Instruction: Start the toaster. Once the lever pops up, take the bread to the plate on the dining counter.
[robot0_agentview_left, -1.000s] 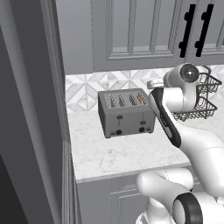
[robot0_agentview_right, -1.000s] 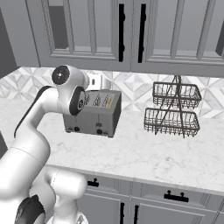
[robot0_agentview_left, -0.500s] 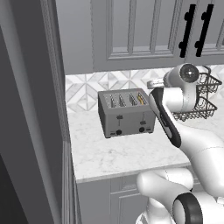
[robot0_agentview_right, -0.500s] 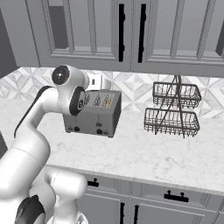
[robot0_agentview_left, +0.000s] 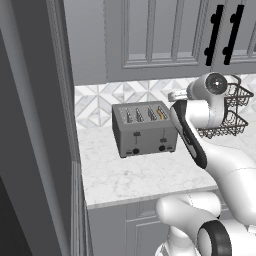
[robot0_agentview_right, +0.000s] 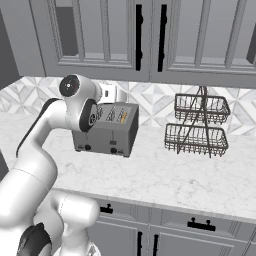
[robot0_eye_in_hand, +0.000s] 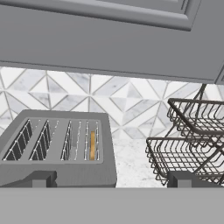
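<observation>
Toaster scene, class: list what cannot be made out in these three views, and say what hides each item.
- Bread: hand view shows just an orange-tan sliver in the toaster's rightmost slot; the slot walls hide the rest.
- Toaster's front, left part: right base view, covered by the arm.
- Lever positions: left base view, too small to judge.
- Wire basket rack: hand view cuts it off at the right edge.

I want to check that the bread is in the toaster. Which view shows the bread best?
The hand view: it looks down into the toaster, and the bread sits in the rightmost slot. The left base view shows a small yellow sliver there. In the right base view the arm covers part of the toaster top, so I cannot tell.
</observation>
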